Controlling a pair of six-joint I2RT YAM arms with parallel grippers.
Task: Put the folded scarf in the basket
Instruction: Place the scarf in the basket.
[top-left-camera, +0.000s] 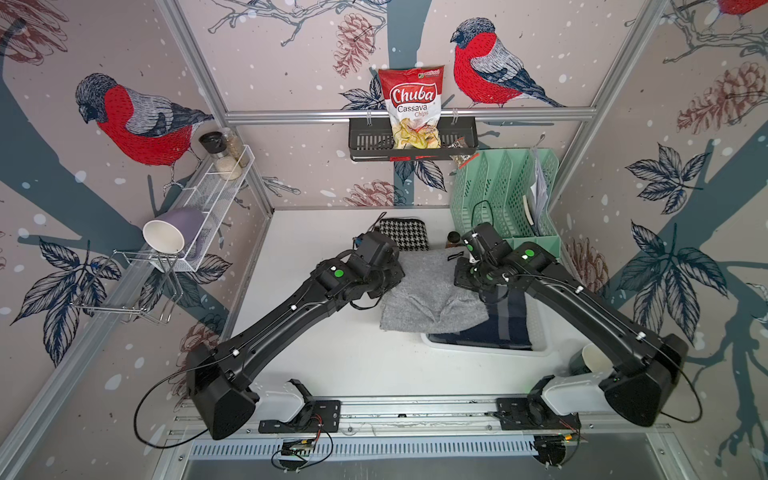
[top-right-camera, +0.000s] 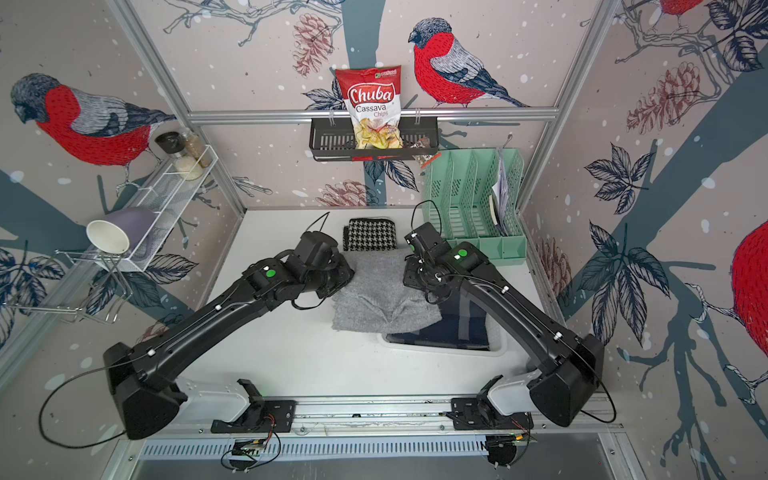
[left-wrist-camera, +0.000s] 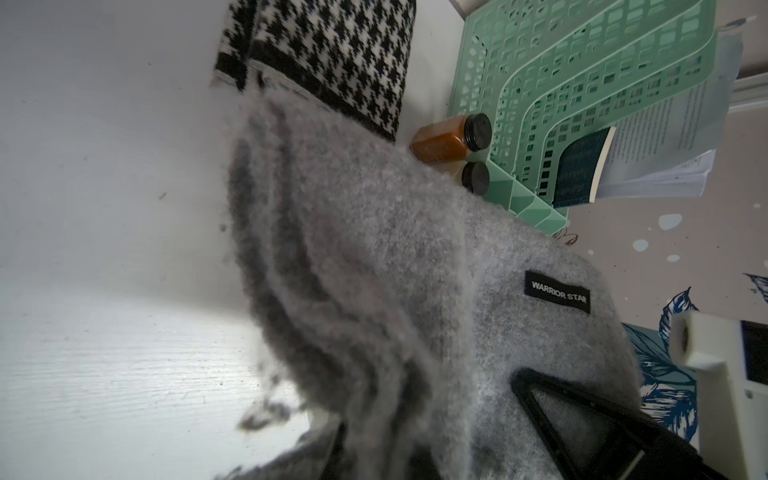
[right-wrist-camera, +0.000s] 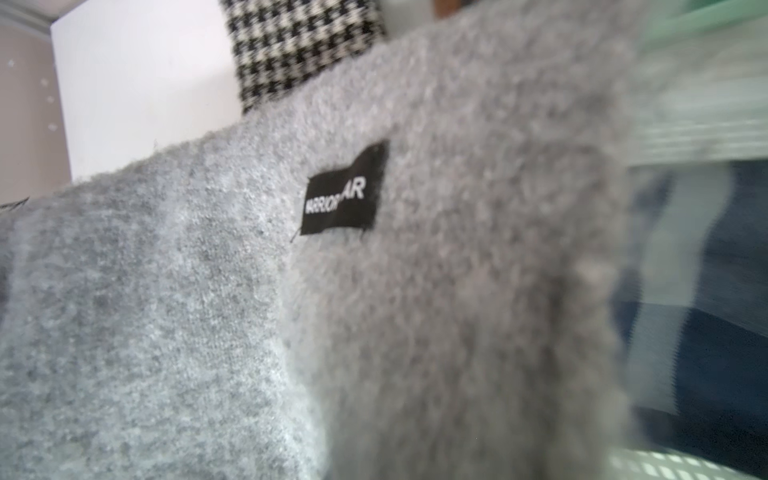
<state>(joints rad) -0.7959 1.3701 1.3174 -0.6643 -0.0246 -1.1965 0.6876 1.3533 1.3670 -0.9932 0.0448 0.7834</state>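
The folded scarf (top-left-camera: 428, 291) (top-right-camera: 382, 295) is grey and fuzzy, with a black label (left-wrist-camera: 557, 291) (right-wrist-camera: 345, 189). It hangs stretched between my two grippers above the table. My left gripper (top-left-camera: 392, 278) (top-right-camera: 345, 274) is shut on its left edge, and my right gripper (top-left-camera: 465, 277) (top-right-camera: 411, 276) is shut on its right edge. The scarf's near right corner overhangs the white basket (top-left-camera: 486, 350) (top-right-camera: 440, 353) (right-wrist-camera: 665, 469), which holds a navy plaid cloth (top-left-camera: 507, 324) (right-wrist-camera: 715, 332). In the right wrist view the fabric hides the fingertips.
A houndstooth cloth (top-left-camera: 403, 235) lies behind the scarf. Two spice jars (left-wrist-camera: 449, 141) stand beside the mint-green organiser (top-left-camera: 505, 199) at the back right. A black wall shelf (top-left-camera: 365, 143) holds a chips bag. A wire shelf (top-left-camera: 216, 195) with a cup hangs at the left.
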